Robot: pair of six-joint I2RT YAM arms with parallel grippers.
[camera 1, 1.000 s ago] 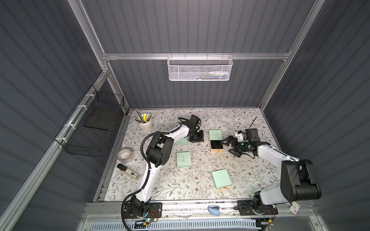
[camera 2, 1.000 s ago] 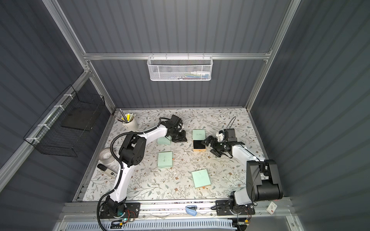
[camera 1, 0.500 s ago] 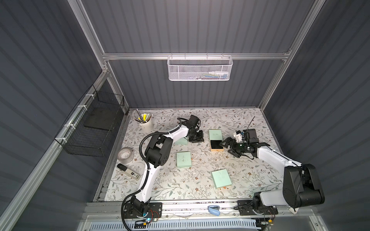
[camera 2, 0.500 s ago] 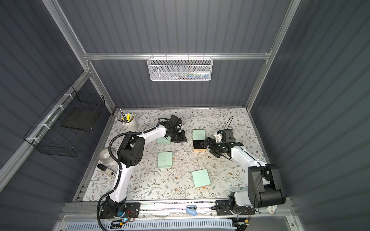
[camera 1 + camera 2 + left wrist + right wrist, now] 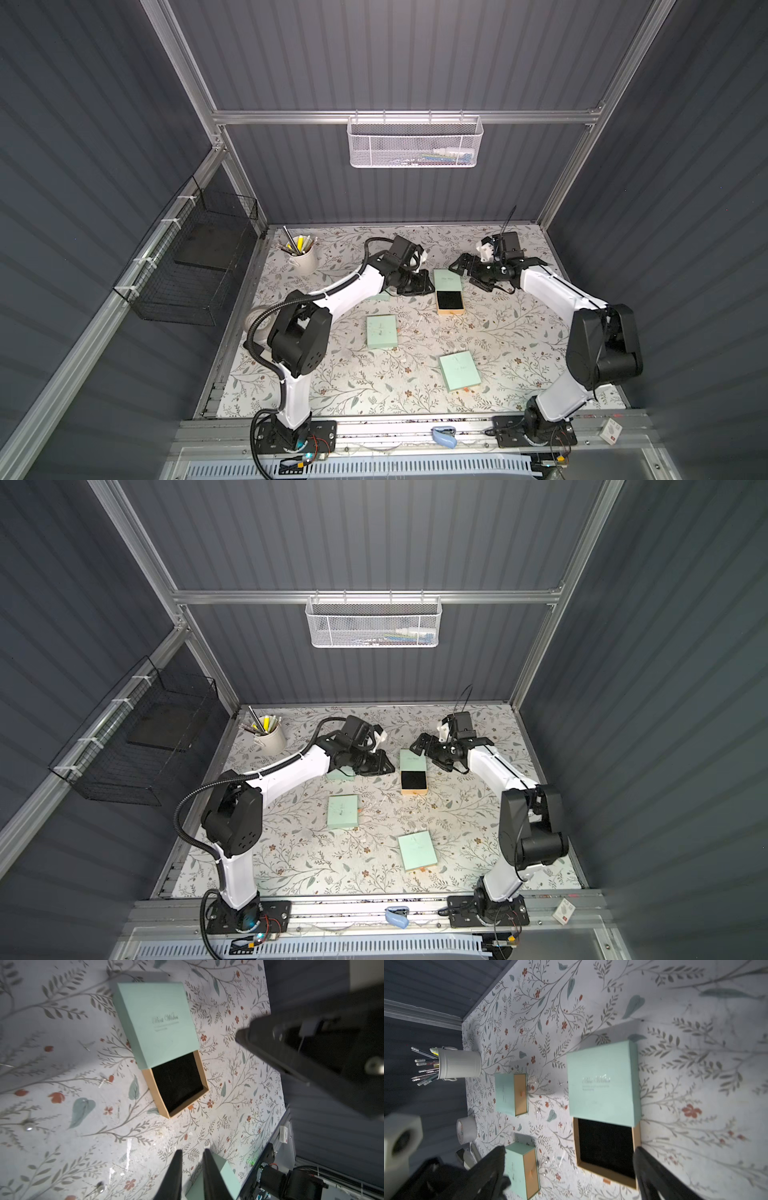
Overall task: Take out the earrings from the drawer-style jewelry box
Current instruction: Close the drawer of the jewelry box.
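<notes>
On the counter (image 5: 519, 332): four mint jewelry boxes. One open box (image 5: 447, 281) sits just past centre toward 12 o'clock, its drawer (image 5: 449, 301) slid out toward 6, only black lining showing. Three shut boxes (image 5: 381, 331): one under the left forearm, two nearer 6. Earrings (image 5: 29, 1128) are tiny whitish specks loose on the counter around the boxes, count unclear. One pen cup (image 5: 302, 259) at 10, one tape roll (image 5: 467, 1130) at 9.

Both arms reach in from the 6 o'clock rail, elbows bent, wrists turned toward the open box. Left end effector (image 5: 192, 1152) at its 9 o'clock, fingers a narrow slit apart, nothing seen between. Right end effector (image 5: 568, 1149) at its 3 o'clock, spread wide, empty.

Open counter runs from the drawer to the 3 o'clock edge.
</notes>
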